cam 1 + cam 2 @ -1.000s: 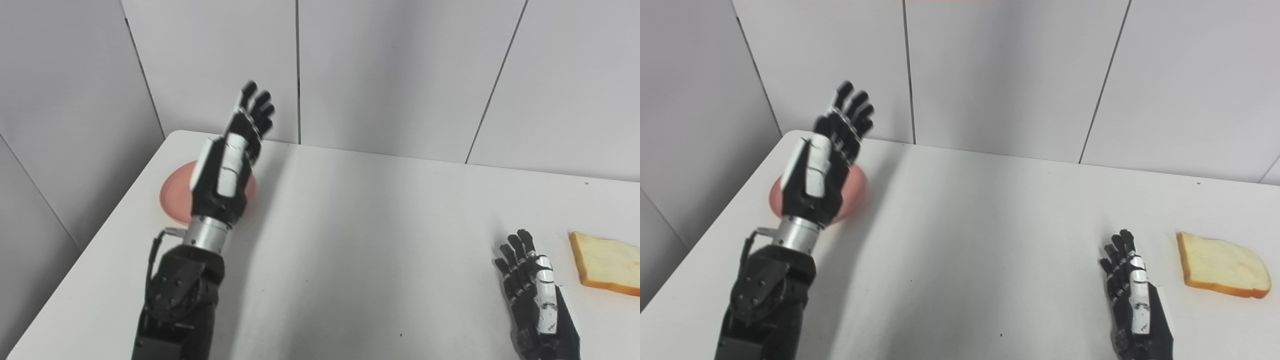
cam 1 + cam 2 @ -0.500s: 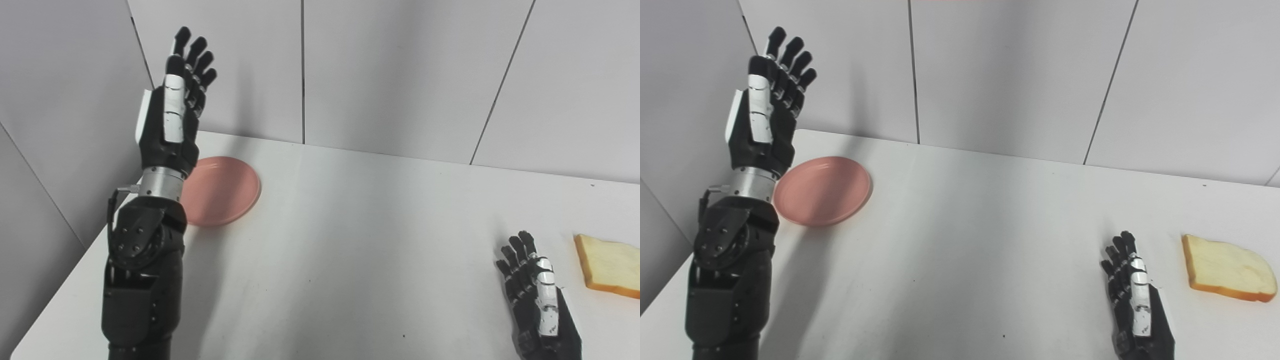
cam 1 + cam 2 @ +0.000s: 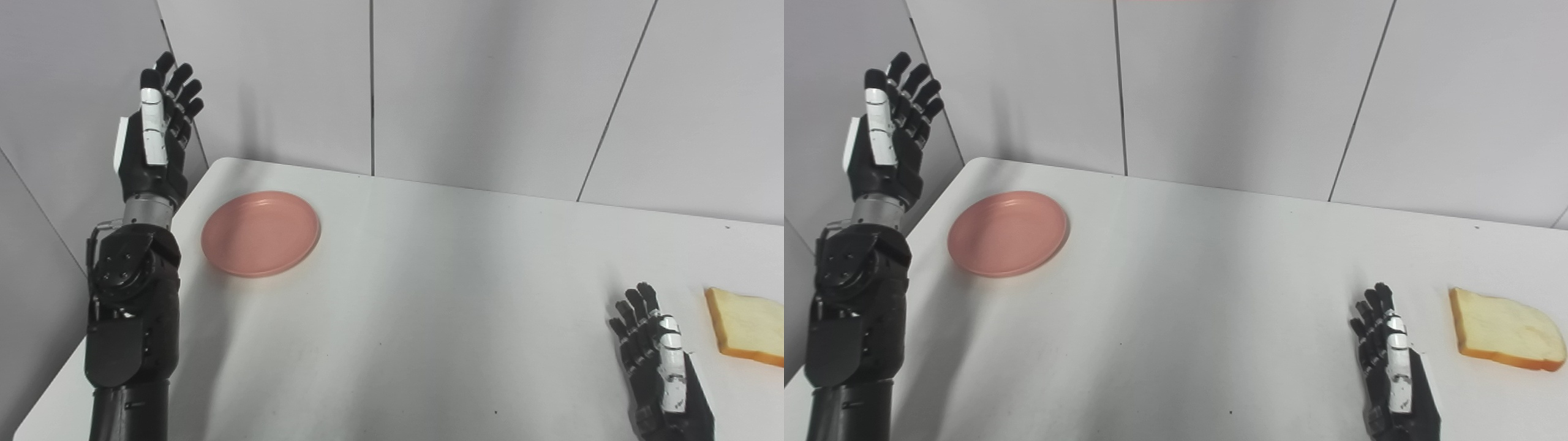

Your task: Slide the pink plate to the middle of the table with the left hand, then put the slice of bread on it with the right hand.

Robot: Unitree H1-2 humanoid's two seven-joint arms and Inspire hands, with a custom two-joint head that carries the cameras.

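Two hands are in view over the white bench (image 3: 429,294): the left hand (image 3: 153,144) is raised upright off the bench's left edge, fingers extended, holding nothing, while the right hand (image 3: 1390,367) lies flat and empty just beside the bread slice (image 3: 1507,331). Pink plate (image 3: 260,233) sits at the far left, untouched. Recommended: lower the left hand beyond the plate's outer rim and push evenly toward centre.
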